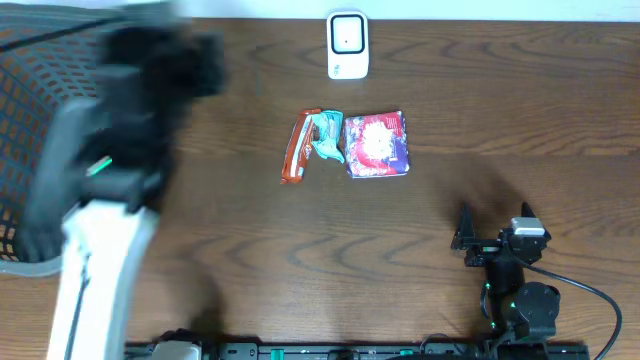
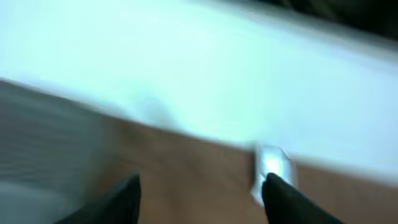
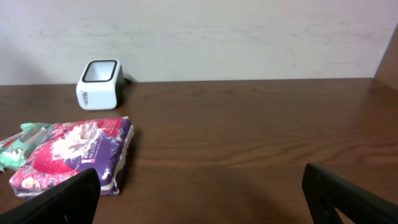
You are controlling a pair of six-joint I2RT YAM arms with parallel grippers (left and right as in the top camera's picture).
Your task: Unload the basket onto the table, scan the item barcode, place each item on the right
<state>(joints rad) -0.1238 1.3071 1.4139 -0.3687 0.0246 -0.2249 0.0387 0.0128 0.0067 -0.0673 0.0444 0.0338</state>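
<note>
Overhead: purple-red packet (image 1: pixel 376 145) mid-desk (image 1: pixel 450 100) touching teal wrapper (image 1: pixel 327 138), white scanner (image 1: pixel 348 45) beyond, print unreadable; left wrist: blurred, left hand (image 2: pixel 202 180) spread; right wrist: right hand (image 3: pixel 200 173) spread wide, packet front-left, scanner behind.

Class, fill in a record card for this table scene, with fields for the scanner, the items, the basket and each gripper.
scanner: white, at the far edge of the table
items: orange wrapper, teal packet, red and purple packet, lying side by side in front of the scanner
basket: grey mesh, at the left edge
left gripper: open, nothing in it, picture blurred
right gripper: open, nothing in it, low over the table's near right part
</note>
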